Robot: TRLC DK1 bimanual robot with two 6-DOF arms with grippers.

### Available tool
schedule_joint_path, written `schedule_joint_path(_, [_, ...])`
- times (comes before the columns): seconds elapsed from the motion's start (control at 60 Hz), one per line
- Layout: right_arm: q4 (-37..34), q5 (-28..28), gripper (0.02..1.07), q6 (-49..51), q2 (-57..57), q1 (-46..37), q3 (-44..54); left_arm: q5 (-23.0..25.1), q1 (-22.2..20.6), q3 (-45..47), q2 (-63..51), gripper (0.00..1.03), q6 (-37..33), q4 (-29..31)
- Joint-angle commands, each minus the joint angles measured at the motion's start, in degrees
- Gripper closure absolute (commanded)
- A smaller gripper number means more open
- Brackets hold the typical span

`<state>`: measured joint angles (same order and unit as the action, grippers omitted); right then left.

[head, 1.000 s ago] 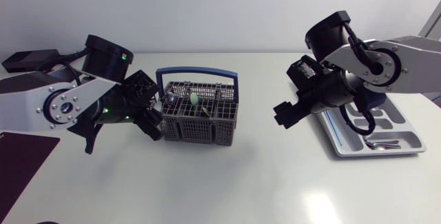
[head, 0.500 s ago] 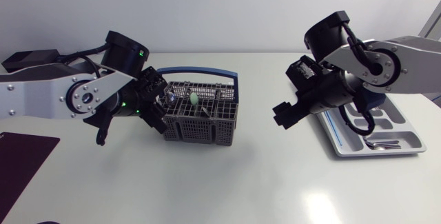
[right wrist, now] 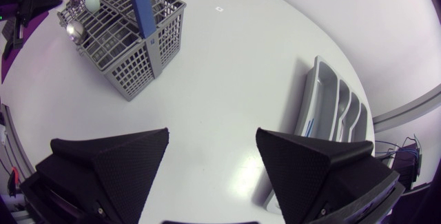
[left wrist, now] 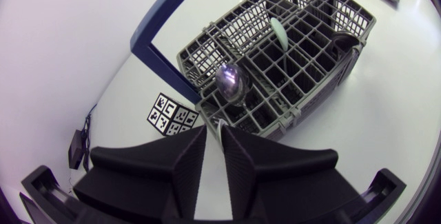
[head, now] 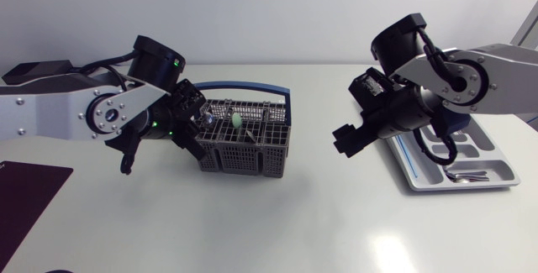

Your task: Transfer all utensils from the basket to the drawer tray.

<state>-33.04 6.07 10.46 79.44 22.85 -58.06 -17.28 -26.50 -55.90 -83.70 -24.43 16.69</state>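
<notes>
Left gripper (left wrist: 215, 133), fingers nearly together and empty, is lined up on the shiny steel spoon (left wrist: 231, 83) in the grey mesh basket (left wrist: 303, 107), guessing for a pinch. Right gripper (right wrist: 212, 140) is wide open, holding nothing.

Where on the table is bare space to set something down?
Free: the patch between basket and right gripper, and the table in front of both. Crowded: at the basket's side with the left gripper, and beside the tray.

Head cam: fixed, high, looks down on whole desk (head: 319, 223). L wrist cam: close above basket (left wrist: 275, 79). R wrist cam: farther off, sees basket + tray (right wrist: 331, 107). All 3 share basket.
</notes>
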Motion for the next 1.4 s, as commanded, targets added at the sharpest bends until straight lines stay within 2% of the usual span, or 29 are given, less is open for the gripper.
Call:
schedule_joint_path(0.0, [-0.4,0.6,0.16,-1.2,0.3,0.4,1.1,-0.7,-0.7,-1.6,-1.0,0.97,1.0,0.7])
schedule_joint_path(0.317, [-0.6,0.6,0.16,-1.1,-0.4,0.4,1.4,-1.0,-1.7,-1.7,0.9,0.98,1.1,1.7])
schedule_joint_path(0.5, [-1.0,0.7,0.16,-1.0,-1.0,0.5,1.5,-3.2,-3.3,-1.3,2.8,0.98,0.9,1.8])
schedule_joint_path(1.25, [-2.9,0.7,0.15,-0.1,-5.7,0.9,2.5,-22.6,-14.2,2.5,10.0,0.97,-3.6,-0.4])
schedule_joint_path(1.383, [-2.9,0.6,0.15,-0.1,-6.3,0.9,3.0,-24.2,-15.6,3.4,10.3,0.98,-3.8,-1.7])
